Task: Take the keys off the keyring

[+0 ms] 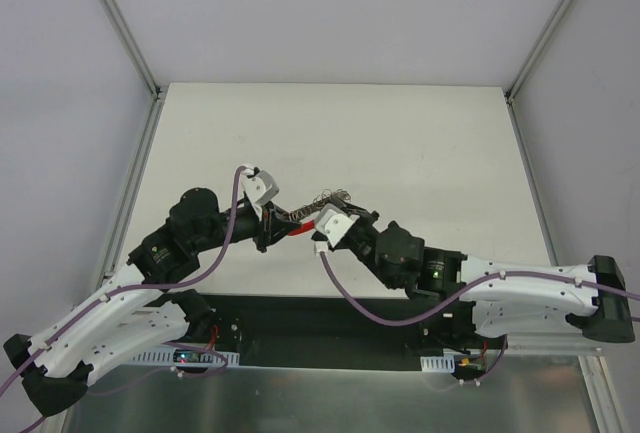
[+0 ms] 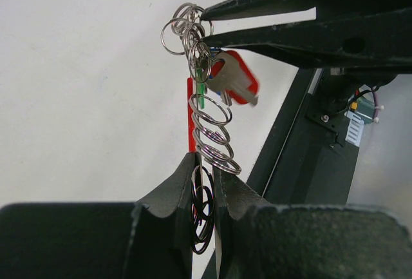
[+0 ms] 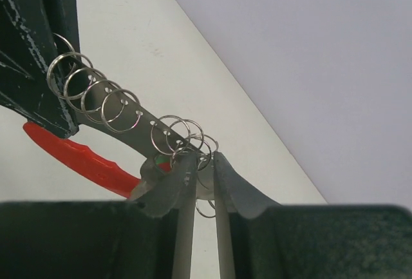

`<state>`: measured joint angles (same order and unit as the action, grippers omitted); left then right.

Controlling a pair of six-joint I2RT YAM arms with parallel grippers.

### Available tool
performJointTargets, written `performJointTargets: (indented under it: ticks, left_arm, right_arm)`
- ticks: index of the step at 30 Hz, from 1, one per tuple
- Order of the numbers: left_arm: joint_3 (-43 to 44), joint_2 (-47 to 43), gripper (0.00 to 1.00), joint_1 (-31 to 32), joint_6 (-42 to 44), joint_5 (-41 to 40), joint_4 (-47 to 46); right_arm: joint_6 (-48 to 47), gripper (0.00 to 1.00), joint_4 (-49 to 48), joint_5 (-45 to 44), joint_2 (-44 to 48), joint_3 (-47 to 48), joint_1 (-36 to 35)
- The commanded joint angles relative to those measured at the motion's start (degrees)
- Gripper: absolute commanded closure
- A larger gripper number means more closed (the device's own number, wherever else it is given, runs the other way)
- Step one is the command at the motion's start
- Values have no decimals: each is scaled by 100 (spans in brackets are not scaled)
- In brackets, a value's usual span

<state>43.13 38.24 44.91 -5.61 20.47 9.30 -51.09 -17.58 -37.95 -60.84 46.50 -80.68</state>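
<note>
The keyring is a rigid metal strip with thin silvery wire rings (image 2: 211, 131) through its row of holes and a red handle (image 2: 191, 121), stretched in the air between my two grippers. My left gripper (image 2: 205, 166) is shut on its lower end, with dark rings squeezed between the pads. My right gripper (image 3: 205, 160) is shut on the cluster of rings (image 3: 187, 138) at the other end. A key with a red head (image 2: 239, 76) dangles just under the right fingers (image 2: 270, 37), with a small green piece (image 2: 201, 95) beside it. From above, both grippers (image 1: 280, 227) (image 1: 316, 217) meet mid-table over the red handle (image 1: 299, 230).
The white tabletop (image 1: 400, 143) lies below, framed by grey rails (image 1: 130, 193). A black base strip (image 2: 283, 156) runs along the near edge by the arm mounts. The left gripper's black body (image 3: 29, 47) fills the upper left of the right wrist view.
</note>
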Motion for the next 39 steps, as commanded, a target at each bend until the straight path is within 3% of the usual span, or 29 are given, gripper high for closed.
performJointTargets:
  ticks: [1,11,16,20,22,26,29,33,39]
  left_arm:
    - [11,-62,100,-17,-37,98,-359]
    - [2,-45,100,-17,-28,62,-359]
    - [11,-18,100,-17,-28,80,-359]
    - [11,-27,100,-17,-28,106,-359]
    - [2,-27,100,-17,-11,106,-367]
    - [-42,-36,100,-17,33,124,-411]
    - [-60,-45,100,-17,24,115,-438]
    - [-60,-45,100,-8,24,80,-438]
    - [-86,-88,100,-8,42,27,-447]
  right_arm:
    - [415,81,-62,-424,432,-80,114]
    - [1048,79,571,51,845,-115,106]
    - [1277,75,598,1078,1214,-264,132]
    - [1812,65,537,1816,1469,-422,526]
    - [2540,61,528,2527,1583,-484,912]
    - [4568,57,563,3968,1690,-405,2448]
    - [5713,58,860,4708,1444,-28,2934]
    - [6549,63,696,5691,830,359,2980]
    - [7288,66,62,5984,503,316,2971]
